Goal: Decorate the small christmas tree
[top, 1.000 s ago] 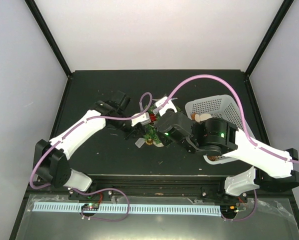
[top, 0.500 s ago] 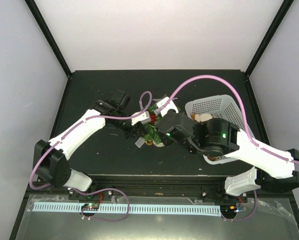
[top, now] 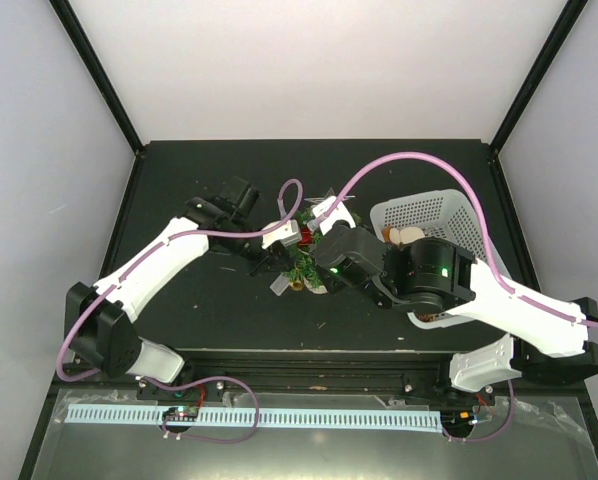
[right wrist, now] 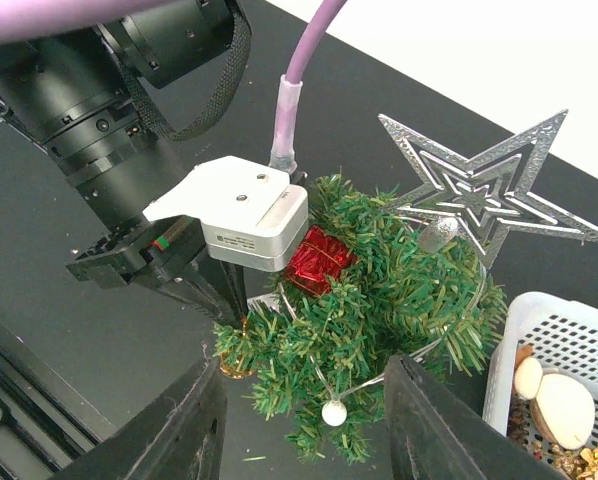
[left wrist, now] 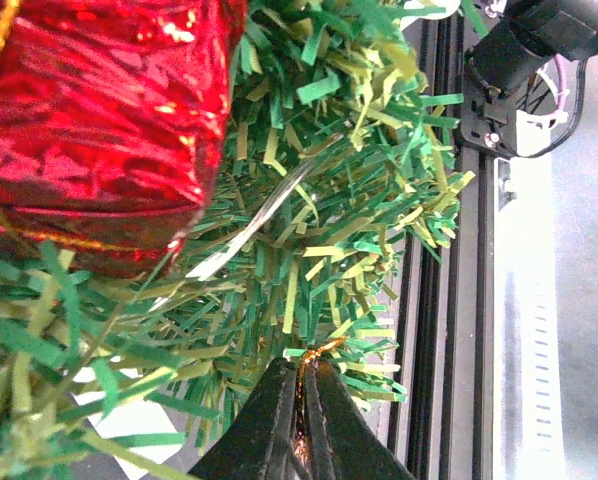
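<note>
Your right arm has stayed practically still since 1 second ago. On the black table (top: 189,310), walled in white, the small christmas tree (right wrist: 379,290) stands beside a white basket (top: 434,215). Only the right wrist view shows its silver star (right wrist: 484,195). Your left gripper (left wrist: 299,420) pinches a gold thread (left wrist: 314,352); your right gripper (right wrist: 299,430) straddles the tree, half open, holding nothing.

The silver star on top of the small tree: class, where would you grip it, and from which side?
Grip one flat point of the silver star edge-on, with the jaws closing across its thin faces. Come from above and behind the small christmas tree. The star stands clear of the branches there, while the left gripper crowds the tree's other side.
</note>
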